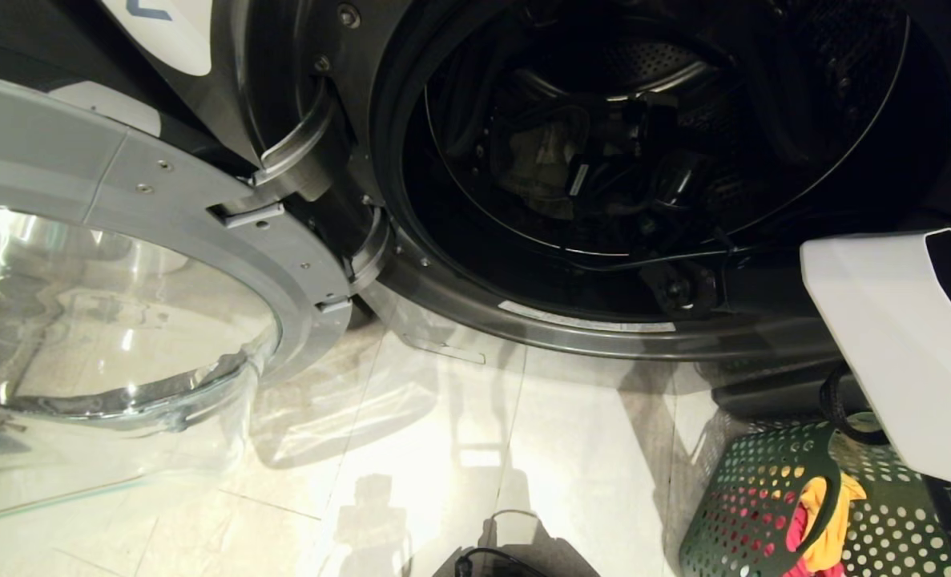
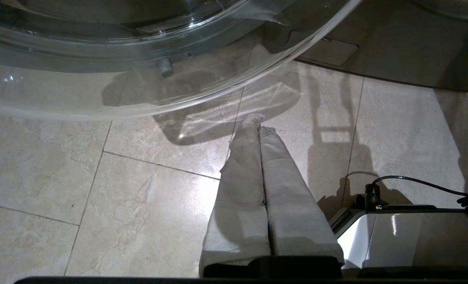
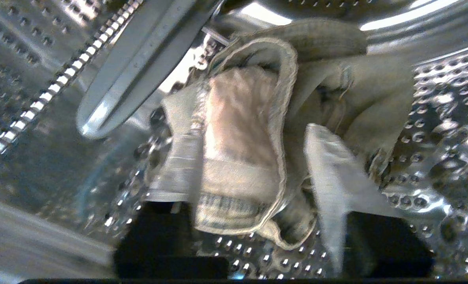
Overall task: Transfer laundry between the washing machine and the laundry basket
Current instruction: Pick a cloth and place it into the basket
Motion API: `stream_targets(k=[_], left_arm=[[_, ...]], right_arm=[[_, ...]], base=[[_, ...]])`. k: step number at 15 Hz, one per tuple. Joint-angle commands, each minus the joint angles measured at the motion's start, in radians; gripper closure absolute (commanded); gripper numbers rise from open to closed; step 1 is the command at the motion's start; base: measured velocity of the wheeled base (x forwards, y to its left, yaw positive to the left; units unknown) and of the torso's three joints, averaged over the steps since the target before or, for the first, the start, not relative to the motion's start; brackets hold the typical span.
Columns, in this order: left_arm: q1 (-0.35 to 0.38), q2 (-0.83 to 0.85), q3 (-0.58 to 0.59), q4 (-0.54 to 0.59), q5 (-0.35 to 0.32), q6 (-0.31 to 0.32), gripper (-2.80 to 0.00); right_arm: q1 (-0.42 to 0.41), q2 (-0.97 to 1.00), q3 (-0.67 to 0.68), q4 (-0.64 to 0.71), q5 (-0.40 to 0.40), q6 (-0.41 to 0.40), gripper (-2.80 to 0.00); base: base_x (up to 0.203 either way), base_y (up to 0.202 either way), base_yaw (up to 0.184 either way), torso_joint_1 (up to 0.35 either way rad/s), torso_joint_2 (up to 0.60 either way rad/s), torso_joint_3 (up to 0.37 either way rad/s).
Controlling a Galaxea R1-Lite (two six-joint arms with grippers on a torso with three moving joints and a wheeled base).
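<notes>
Jeans (image 3: 249, 150) lie bunched on the drum (image 3: 435, 130) floor, deep inside the washer (image 1: 459, 304). Right gripper (image 3: 253, 185) straddles them, jaws parted, nothing clamped. Left gripper (image 2: 259, 130) hangs shut over the floor (image 2: 99, 189) below the door (image 1: 122, 320). Basket (image 1: 731, 497) stands by the washer's front with yellow and red garments (image 1: 828, 521) inside. Step in hand looks like the jeans' placement or pickup; I cannot tell which.

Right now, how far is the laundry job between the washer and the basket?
Done: the washer door is open, and a yellow garment and a red one hang at the green basket. In hand: the right tool is inside the drum, open astride the jeans, not gripping them. Left: the jeans lie in the drum; the left tool is shut over the floor.
</notes>
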Motion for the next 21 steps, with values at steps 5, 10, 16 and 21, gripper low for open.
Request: stream_targets(k=[5, 10, 16, 21], left_arm=[[0.0, 0.002, 0.0, 0.0, 0.0, 0.0, 0.0], [0.0, 0.002, 0.0, 0.0, 0.0, 0.0, 0.0], [0.0, 0.002, 0.0, 0.0, 0.0, 0.0, 0.0], [0.0, 0.002, 0.0, 0.0, 0.0, 0.001, 0.0]], right_arm=[[-0.003, 0.021, -0.012, -0.003, -0.008, -0.003, -2.8], [-0.003, 0.02, -0.011, 0.0, 0.002, -0.003, -2.8], [-0.011, 0.051, -0.011, -0.003, 0.013, 0.019, -2.8], [-0.014, 0.071, -0.012, 0.003, 0.065, 0.083, -2.8]], base=[[0.0, 0.0, 0.0, 0.0, 0.0, 0.0], [0.0, 0.0, 0.0, 0.0, 0.0, 0.0], [0.0, 0.0, 0.0, 0.0, 0.0, 0.0], [0.0, 0.0, 0.0, 0.0, 0.0, 0.0]])
